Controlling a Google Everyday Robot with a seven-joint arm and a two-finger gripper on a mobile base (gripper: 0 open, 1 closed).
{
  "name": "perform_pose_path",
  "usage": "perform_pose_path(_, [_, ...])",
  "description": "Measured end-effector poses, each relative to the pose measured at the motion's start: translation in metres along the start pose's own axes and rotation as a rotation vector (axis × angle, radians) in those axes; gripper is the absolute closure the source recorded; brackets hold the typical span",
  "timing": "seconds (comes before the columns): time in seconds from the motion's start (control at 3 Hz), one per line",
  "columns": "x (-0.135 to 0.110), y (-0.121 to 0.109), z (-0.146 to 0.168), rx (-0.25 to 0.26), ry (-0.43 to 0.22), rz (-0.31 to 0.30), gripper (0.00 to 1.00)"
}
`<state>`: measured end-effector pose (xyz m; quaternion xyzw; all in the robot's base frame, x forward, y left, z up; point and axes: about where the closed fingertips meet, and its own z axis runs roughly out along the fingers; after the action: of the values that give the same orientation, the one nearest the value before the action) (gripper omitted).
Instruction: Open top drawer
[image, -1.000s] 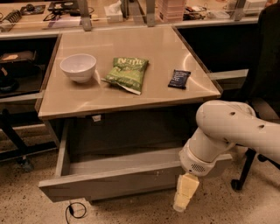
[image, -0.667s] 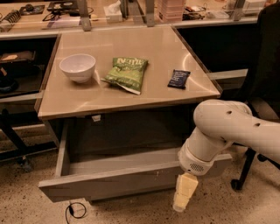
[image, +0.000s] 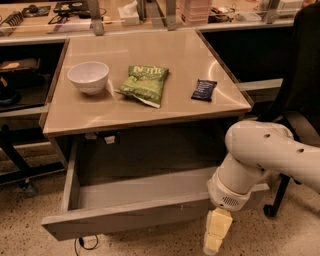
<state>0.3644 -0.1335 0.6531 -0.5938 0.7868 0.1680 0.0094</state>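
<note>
The top drawer (image: 125, 215) is a wide grey handleless drawer under the beige tabletop. It stands pulled out toward me, and its empty inside shows. My gripper (image: 214, 236) hangs from the white arm (image: 260, 160) at the lower right. It points down at the floor, just in front of the drawer front's right end. Its pale yellow fingers (image: 216, 229) show as one block.
On the tabletop (image: 150, 110) lie a white bowl (image: 88, 76), a green snack bag (image: 145, 83) and a small dark blue packet (image: 204, 89). A black chair (image: 300, 90) stands at the right. A dark shelf unit (image: 20, 95) is at the left, and a cable (image: 85, 242) lies on the floor.
</note>
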Motion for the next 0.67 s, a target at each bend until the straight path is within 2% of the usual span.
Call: perform_pose_path(0.67, [0.018, 0.027, -0.003, -0.017, -0.020, 0.024, 0.00])
